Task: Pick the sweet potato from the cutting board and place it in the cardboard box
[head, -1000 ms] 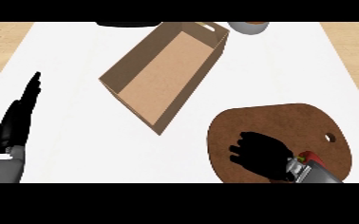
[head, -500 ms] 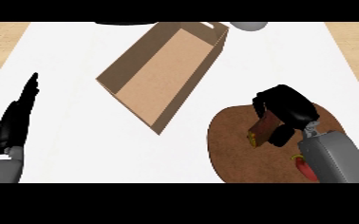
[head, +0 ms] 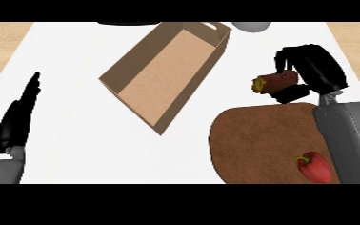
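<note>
Two hands show: R hand (head: 316,69) has fingers & thumb curled round the sweet potato (head: 276,82), holding it just past the far edge of the cutting board (head: 253,138), right of the cardboard box (head: 169,74) (open-topped, set at an angle). L hand (head: 21,119) rests at the view's left edge, fingers straight. Red pepper (head: 315,167) lies on the board beside the R forearm.

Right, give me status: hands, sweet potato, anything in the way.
Right hand shut on sweet potato, beyond the far edge of the cutting board. Left hand open, resting at view's left. Path to cardboard box shows no obstacle.
</note>
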